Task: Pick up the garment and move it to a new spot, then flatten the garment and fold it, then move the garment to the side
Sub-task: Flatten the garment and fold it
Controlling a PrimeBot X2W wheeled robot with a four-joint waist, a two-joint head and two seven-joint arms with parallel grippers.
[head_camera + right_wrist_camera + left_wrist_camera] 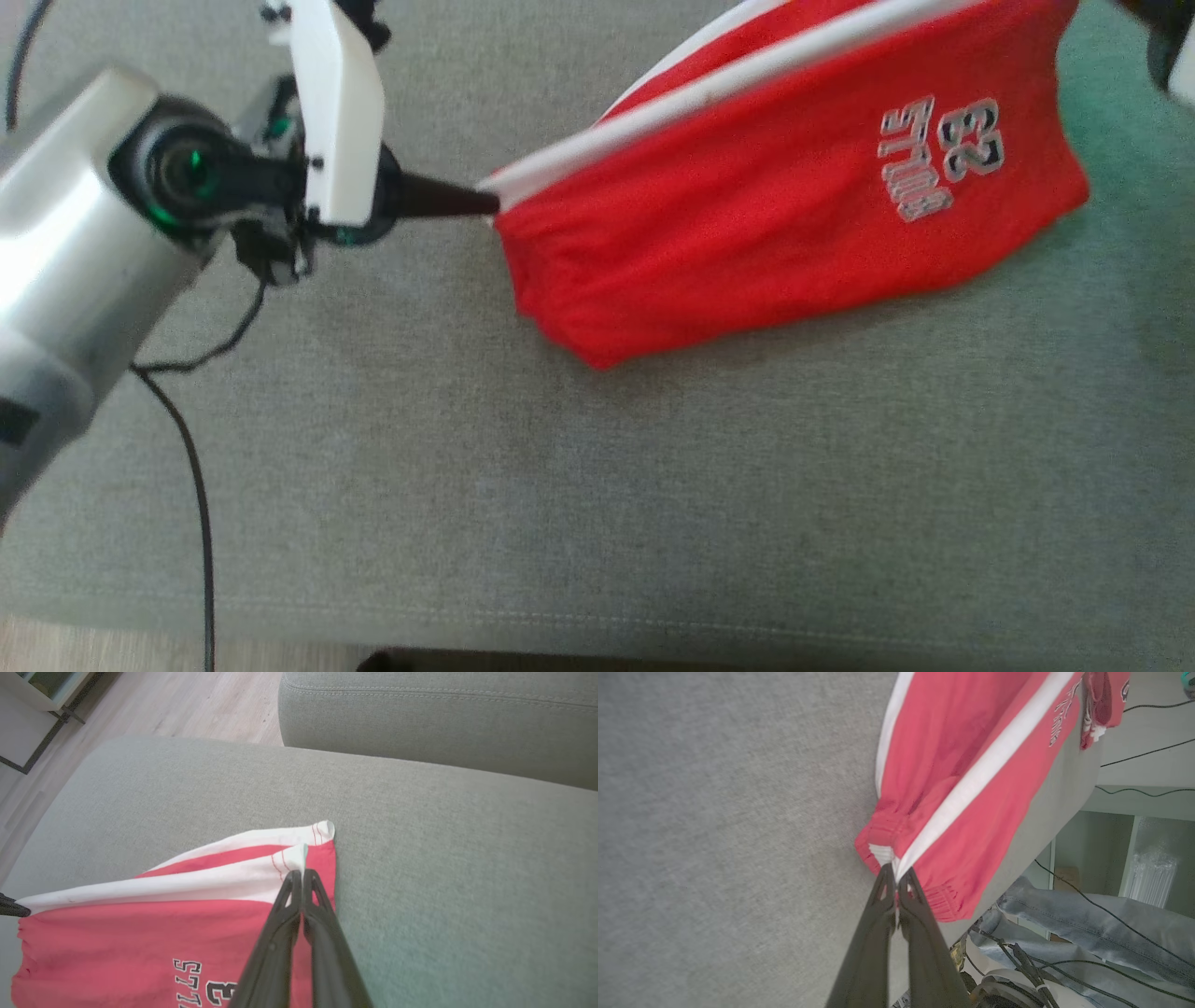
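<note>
The garment [766,215] is a pair of red shorts with a white side stripe and a printed number, held stretched above the grey sofa cushion [597,485]. My left gripper [493,203] is shut on the waistband end at the white stripe; the left wrist view shows its fingertips [895,872] pinching the garment [971,802] there. In the right wrist view my right gripper [302,873] is shut on the hem corner of the garment [140,933], at the white stripe. The lower edge hangs down toward the cushion.
A second cushion [439,718] rises behind the seat. Wooden floor [154,704] lies beyond the sofa. Black cables [196,467] trail from my left arm over the seat front. Denim cloth [1087,924] and cables lie past the sofa edge.
</note>
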